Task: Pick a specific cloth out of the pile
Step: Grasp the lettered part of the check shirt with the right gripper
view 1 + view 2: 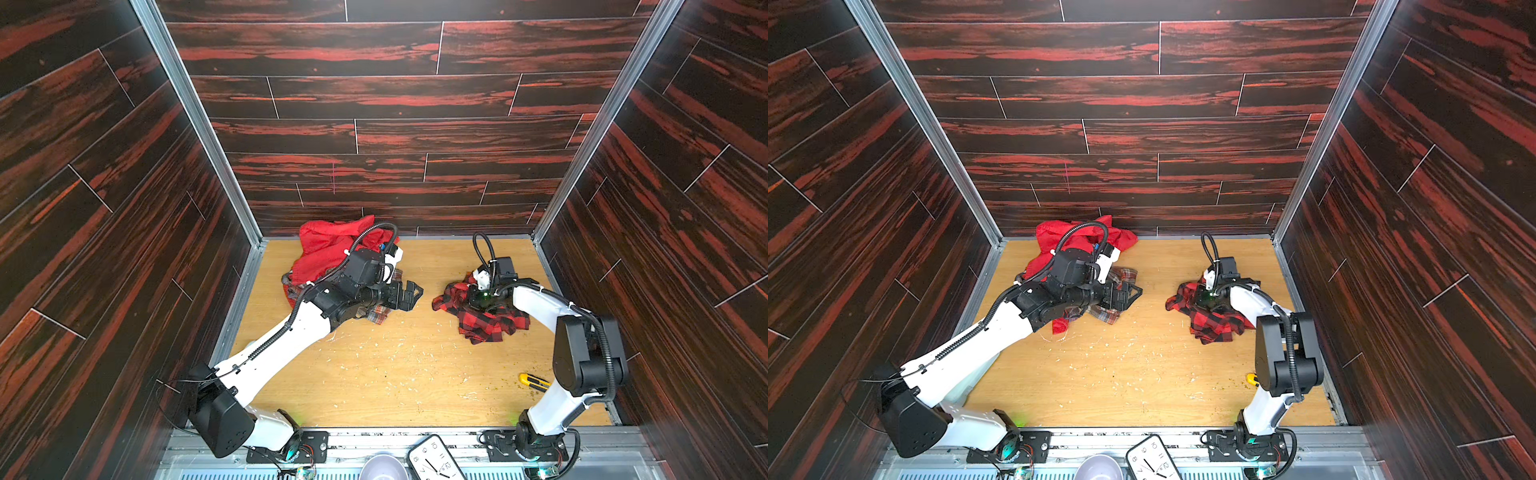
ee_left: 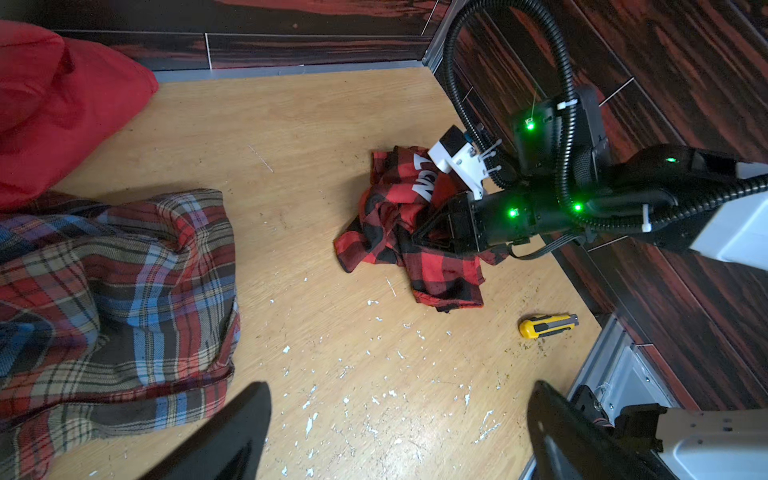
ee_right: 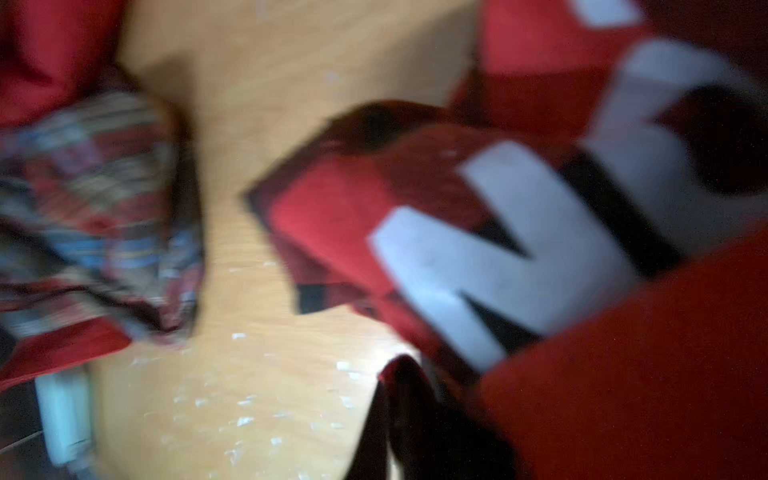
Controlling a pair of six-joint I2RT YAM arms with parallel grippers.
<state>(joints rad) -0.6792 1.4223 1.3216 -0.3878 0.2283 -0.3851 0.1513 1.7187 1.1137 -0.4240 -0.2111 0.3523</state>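
My left gripper (image 1: 412,297) has its fingers (image 2: 232,432) spread wide and holds nothing. It hovers at the plaid edge of the pile (image 1: 328,249). My right gripper (image 2: 430,232) is down in the folds of the cloth (image 1: 486,324), which lies crumpled on the table (image 1: 374,374), well apart from the pile. Whether those fingers grasp the fabric or are loose, I cannot tell.

1. The buffalo-check cloth (image 1: 486,326), red and black with white letters, lies crumpled on the right part of the wooden table (image 1: 374,386), well apart from the pile.
2. The pile (image 1: 307,270) lies at the back left: plain red fabric (image 1: 328,243) touching a muted plaid shirt (image 2: 124,291) in front of it.
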